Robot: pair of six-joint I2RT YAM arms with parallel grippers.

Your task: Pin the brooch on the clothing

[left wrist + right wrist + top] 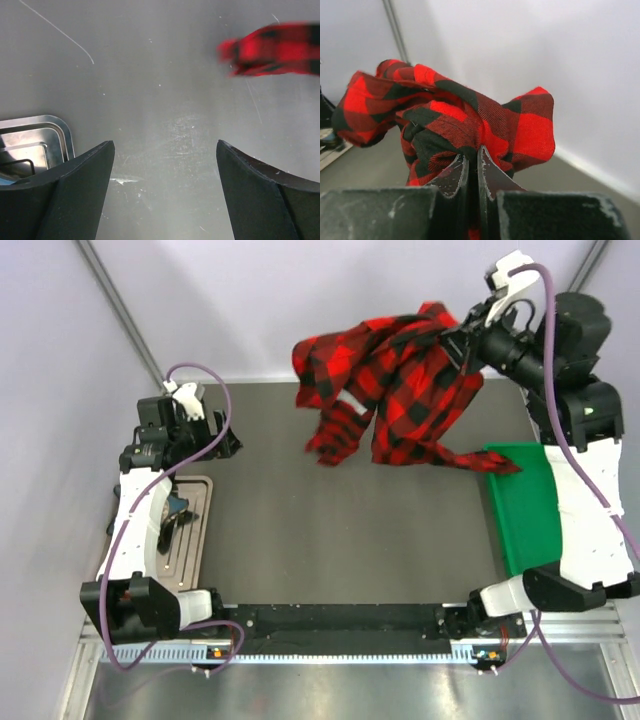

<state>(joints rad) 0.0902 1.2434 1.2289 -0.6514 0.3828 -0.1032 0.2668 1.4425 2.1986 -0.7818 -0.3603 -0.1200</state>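
A shallow metal tray [192, 552] lies lengthwise along the left edge of the dark tabletop [350, 530], with a small dark blue object [178, 506] in its far half. A green tray [522, 515] lies along the right edge.

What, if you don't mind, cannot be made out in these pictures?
Brooch: not identifiable anywhere; top view, tray contents too small, partly under the left arm.
Shirt front: hidden by its own bunched folds, top and right wrist views.
Shirt, left wrist view: blurred, cut by the right edge.
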